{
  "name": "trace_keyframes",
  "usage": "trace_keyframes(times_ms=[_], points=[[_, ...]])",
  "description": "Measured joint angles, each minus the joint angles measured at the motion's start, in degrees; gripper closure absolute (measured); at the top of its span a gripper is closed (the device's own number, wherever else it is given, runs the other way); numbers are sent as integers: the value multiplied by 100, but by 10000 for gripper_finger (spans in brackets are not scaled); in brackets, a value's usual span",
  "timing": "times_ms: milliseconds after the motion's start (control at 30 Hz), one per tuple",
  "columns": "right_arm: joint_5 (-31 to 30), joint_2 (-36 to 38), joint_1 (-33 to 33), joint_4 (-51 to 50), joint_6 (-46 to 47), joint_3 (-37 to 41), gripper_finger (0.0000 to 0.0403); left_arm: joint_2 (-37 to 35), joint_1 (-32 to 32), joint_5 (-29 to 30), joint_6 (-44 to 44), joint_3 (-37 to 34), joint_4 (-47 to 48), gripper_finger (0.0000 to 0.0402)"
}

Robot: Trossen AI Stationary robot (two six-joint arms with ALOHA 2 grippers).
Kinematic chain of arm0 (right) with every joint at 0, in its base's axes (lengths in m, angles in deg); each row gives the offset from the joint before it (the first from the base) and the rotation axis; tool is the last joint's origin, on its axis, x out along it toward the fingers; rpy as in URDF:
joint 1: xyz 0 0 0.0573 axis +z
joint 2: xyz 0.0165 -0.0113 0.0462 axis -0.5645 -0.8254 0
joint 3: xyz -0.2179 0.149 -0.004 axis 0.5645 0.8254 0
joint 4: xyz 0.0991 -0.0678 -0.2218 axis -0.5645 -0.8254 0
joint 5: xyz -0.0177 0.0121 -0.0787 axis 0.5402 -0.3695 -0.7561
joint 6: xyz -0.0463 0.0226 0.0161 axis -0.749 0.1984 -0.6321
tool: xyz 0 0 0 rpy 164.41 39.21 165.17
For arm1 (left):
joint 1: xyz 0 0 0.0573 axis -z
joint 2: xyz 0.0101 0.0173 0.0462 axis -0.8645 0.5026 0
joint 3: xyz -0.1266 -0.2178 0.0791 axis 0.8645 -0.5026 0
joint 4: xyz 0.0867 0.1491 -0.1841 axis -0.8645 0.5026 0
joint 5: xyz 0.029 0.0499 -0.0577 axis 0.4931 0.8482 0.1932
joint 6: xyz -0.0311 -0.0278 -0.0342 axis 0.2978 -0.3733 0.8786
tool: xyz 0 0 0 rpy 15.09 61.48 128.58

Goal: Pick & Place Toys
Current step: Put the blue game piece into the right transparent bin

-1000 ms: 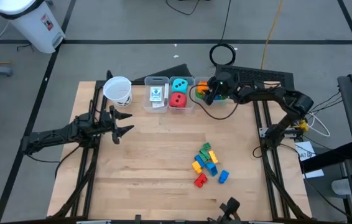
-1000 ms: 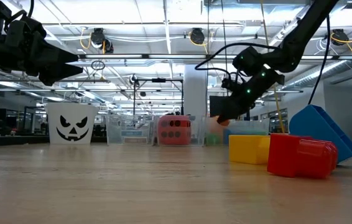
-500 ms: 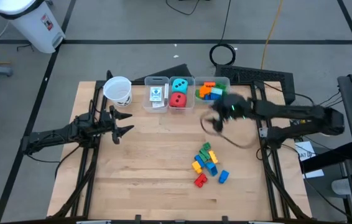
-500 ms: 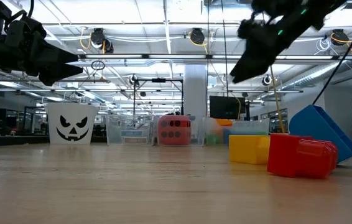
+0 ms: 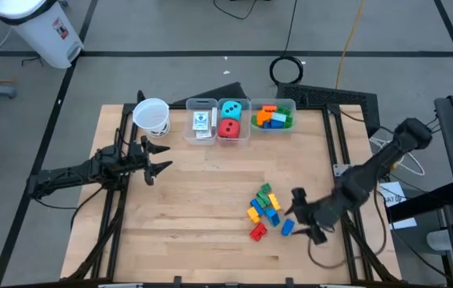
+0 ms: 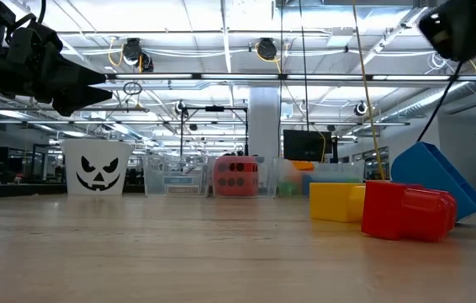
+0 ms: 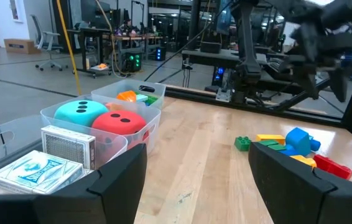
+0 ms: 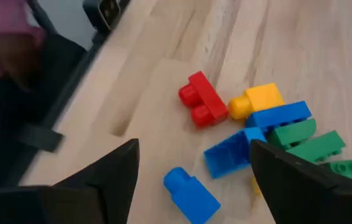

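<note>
A heap of loose plastic bricks (image 5: 265,210) in red, blue, yellow and green lies flat on the table at the near right. My right gripper (image 5: 297,214) hovers open just right of the heap, tipped down, with nothing between its fingers. Its wrist view shows the red brick (image 8: 199,102), a loose blue brick (image 8: 191,190) and the rest of the heap below. At the far edge, one bin holds the teal die (image 5: 230,108) and the red die (image 5: 228,128), one the card packs (image 5: 202,122), one more bricks (image 5: 272,117). My left gripper (image 5: 165,158) waits open at the left.
A white paper cup (image 5: 152,116) with a pumpkin face stands left of the three clear bins (image 5: 250,134). The table's right rail (image 5: 340,152) runs beside my right arm. Bare wood (image 5: 202,208) lies between the bins and the near edge.
My right gripper has left the brick bin at the far edge and swung quickly toward the table's near right, turning and tipping downward. It now hangs beside the loose bricks. The bricks and dice have stayed put.
</note>
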Motion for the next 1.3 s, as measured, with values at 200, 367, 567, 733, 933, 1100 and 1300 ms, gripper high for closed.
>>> trace_keyframes(times_ms=[200, 367, 567, 733, 933, 1100, 1300], points=[[-609, -567, 537, 985, -100, 578, 138, 1, 0, 0, 0, 0, 0, 114], [-554, -1073, 484, 1177, -127, 819, 144, 0, 0, 0, 0, 0, 0, 114], [26, -1428, 201, 1117, -161, 845, 145, -1, 0, 0, 0, 0, 0, 114], [155, -1676, -26, 1048, -588, 845, 154, -1, 0, 0, 0, 0, 0, 114], [194, -1726, -352, 1066, -1041, 845, 194, 0, 0, 0, 0, 0, 0, 114], [750, -1726, -688, 1049, -1124, 845, 252, 0, 0, 0, 0, 0, 0, 114], [1336, -1603, -1003, 1025, -1119, 843, 309, 0, 0, 0, 0, 0, 0, 114]])
